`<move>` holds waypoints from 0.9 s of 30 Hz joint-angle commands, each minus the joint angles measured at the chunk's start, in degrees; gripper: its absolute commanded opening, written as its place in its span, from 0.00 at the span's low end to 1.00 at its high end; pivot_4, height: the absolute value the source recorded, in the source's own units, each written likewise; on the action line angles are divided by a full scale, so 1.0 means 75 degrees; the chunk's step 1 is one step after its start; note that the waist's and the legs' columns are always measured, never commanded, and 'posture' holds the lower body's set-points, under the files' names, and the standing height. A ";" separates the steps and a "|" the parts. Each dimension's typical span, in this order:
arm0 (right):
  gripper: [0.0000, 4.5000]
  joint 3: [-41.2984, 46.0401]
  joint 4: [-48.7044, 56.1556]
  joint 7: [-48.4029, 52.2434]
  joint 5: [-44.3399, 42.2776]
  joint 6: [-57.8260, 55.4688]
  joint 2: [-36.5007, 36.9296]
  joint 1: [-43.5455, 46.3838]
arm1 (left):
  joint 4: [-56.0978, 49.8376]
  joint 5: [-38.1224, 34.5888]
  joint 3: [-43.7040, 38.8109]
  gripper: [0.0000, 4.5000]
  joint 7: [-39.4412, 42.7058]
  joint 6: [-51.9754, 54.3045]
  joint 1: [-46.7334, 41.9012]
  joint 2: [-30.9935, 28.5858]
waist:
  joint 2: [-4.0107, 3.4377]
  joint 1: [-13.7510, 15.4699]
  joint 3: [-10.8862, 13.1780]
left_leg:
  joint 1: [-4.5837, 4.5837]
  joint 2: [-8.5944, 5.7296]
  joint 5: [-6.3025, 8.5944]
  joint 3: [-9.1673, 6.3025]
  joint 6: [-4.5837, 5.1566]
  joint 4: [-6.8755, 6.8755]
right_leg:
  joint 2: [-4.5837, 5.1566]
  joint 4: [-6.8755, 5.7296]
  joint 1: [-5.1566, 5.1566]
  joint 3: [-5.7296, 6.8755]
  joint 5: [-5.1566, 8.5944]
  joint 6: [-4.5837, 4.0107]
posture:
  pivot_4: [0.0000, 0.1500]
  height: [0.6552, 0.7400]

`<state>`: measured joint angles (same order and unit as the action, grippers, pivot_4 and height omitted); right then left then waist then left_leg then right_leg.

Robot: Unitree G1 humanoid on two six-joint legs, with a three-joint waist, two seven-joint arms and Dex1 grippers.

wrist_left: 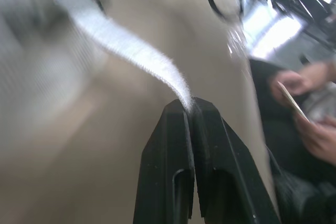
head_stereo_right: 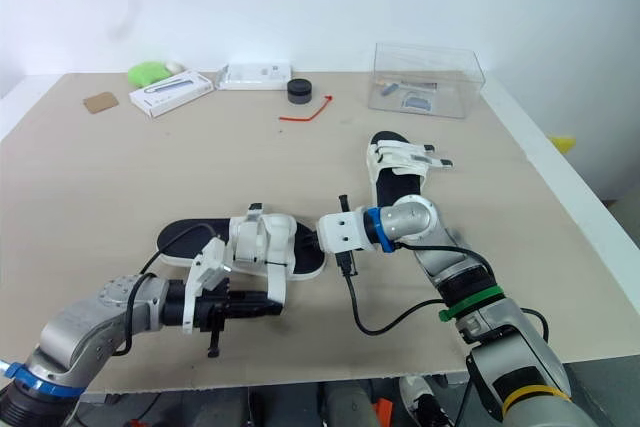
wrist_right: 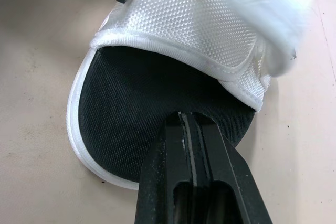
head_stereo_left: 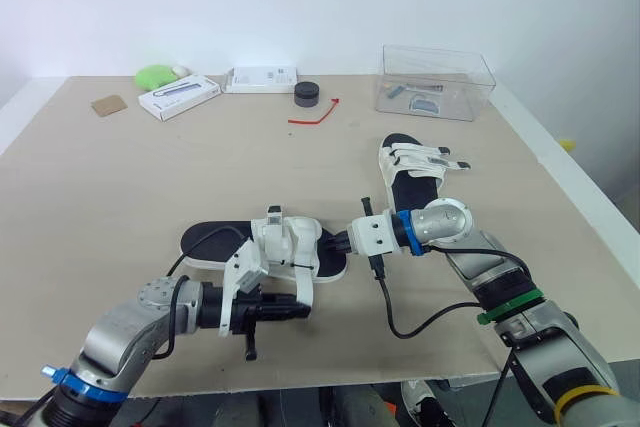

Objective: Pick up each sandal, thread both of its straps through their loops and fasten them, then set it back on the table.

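Observation:
A black-soled sandal (head_stereo_left: 215, 244) with a white upper lies at the table's near centre. My left gripper (head_stereo_left: 300, 308) is in front of it, shut on the end of its white strap (wrist_left: 126, 45), which runs back up to the upper. My right gripper (head_stereo_left: 338, 243) comes in from the right, shut, with its fingertips (wrist_right: 191, 121) over the black insole at the sandal's toe. Whether they touch the insole I cannot tell. A second sandal (head_stereo_left: 413, 172), same colours, lies farther right with its straps across the upper.
At the back stand a clear plastic box (head_stereo_left: 435, 82), a black round cap (head_stereo_left: 306, 94), a red tie (head_stereo_left: 315, 115), two white boxes (head_stereo_left: 178, 97), a green object (head_stereo_left: 153, 75) and a brown card (head_stereo_left: 109, 104). A person's hands (wrist_left: 310, 108) show beyond the table's near edge.

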<state>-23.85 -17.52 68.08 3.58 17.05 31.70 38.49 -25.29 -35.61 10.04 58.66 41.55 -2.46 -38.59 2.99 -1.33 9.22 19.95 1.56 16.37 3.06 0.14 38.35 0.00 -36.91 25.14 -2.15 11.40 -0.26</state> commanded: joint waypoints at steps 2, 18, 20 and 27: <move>0.00 -0.0317 -0.0360 0.0136 0.0555 -0.0272 0.0226 -0.0312 | -0.0900 -0.0503 -0.0325 0.01 0.0496 0.0096 0.0723 -0.0729 | 0.0000 0.0000 0.0001 | 0.0003 0.0005 0.0003 -0.0002 0.0000 0.0000 | 0.0001 0.0001 0.0004 0.0004 0.0003 -0.0003 | 1.00 1.00; 0.00 -0.0418 -0.0704 0.0197 0.0553 -0.0123 0.0097 -0.0053 | -0.0939 0.2315 -0.0251 0.71 0.1553 -0.3906 0.0302 -0.2324 | -0.0025 0.0006 0.0008 | -0.0003 0.0014 0.0015 -0.0005 0.0004 -0.0005 | -0.0009 -0.0001 0.0005 0.0013 0.0018 -0.0025 | 1.00 1.00; 0.00 -0.0429 -0.0746 0.0210 0.0563 -0.0079 0.0099 -0.0048 | -0.0609 0.2687 -0.0532 0.92 0.1782 -0.5120 -0.0240 -0.2489 | -0.0030 0.0014 0.0010 | -0.0011 0.0012 0.0014 0.0003 0.0005 -0.0005 | 0.0002 -0.0001 0.0001 0.0011 0.0017 -0.0024 | 1.00 1.00; 0.00 -0.0479 -0.0942 0.0166 0.0597 -0.0006 -0.0036 0.0090 | 0.1612 0.4541 0.0046 0.98 0.1576 -1.0378 -0.2309 -0.1646 | -0.0035 0.0001 0.0007 | -0.0019 0.0012 0.0013 0.0027 0.0009 -0.0003 | 0.0006 -0.0001 -0.0003 0.0006 0.0008 -0.0026 | 1.00 1.00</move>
<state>-24.81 -19.87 68.89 3.57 18.46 30.98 40.35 -17.34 -5.26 7.75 72.06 -25.88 -17.64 -53.39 2.73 -1.32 9.27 19.83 1.69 16.49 3.34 0.24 38.31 0.03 -36.91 25.10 -2.14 11.44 -0.44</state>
